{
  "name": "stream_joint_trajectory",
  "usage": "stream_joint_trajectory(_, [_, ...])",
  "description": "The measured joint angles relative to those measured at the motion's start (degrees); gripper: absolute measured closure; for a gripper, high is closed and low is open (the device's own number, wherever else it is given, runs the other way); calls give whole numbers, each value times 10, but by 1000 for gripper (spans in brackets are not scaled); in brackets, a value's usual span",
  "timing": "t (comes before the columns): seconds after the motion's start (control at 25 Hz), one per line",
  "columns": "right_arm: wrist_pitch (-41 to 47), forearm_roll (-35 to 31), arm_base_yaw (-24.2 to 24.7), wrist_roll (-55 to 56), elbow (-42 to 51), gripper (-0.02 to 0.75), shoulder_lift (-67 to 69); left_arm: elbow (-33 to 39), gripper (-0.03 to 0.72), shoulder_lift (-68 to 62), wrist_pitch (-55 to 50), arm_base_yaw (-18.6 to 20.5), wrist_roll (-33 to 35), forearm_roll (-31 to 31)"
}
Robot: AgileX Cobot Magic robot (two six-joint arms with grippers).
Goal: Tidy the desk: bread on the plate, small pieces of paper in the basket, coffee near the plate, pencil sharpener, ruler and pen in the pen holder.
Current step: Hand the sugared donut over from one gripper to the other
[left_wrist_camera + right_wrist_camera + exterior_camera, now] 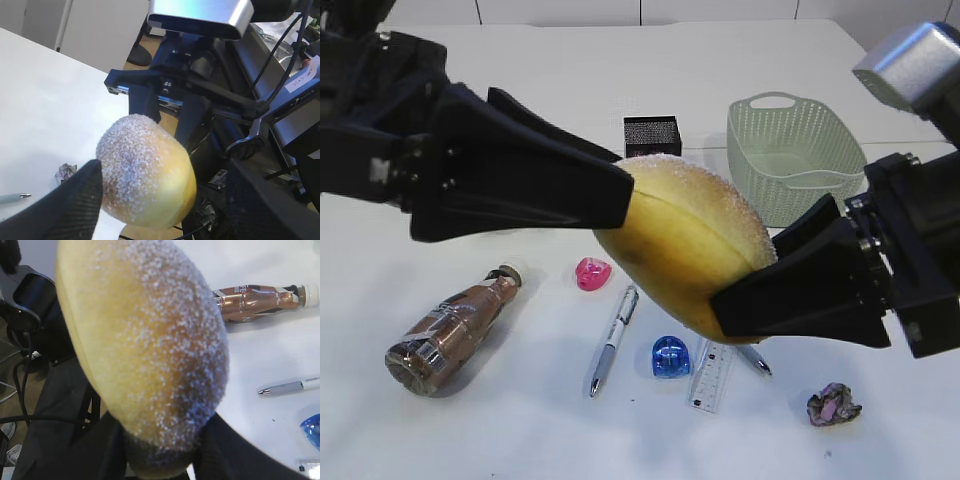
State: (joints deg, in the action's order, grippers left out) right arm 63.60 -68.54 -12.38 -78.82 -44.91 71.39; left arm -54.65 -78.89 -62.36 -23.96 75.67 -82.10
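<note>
The right gripper (745, 300) is clenched on the lower end of the bread (685, 245), holding it in the air above the desk (520, 420). The left gripper (620, 185) has its jaws spread wide around the bun's upper end; whether they touch it I cannot tell. Below lie a pen (613, 340), a clear ruler (712, 377), a blue sharpener (670, 356) and a pink one (592, 273). The coffee (450, 333) lies on its side at near left, a paper scrap (833, 404) at near right. Farther back stand the pen holder (652, 136) and, to its right, the basket (790, 150).
</note>
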Motion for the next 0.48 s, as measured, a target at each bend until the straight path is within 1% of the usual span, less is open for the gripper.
stream_joint_trajectory(0.16, [0, 1, 0, 0, 0, 446, 1, -10, 146, -25, 4, -12, 0, 0])
stream_joint_trajectory(0.48, [6, 4, 0, 0, 1, 446, 1, -10, 146, -43, 3, -15, 0, -1])
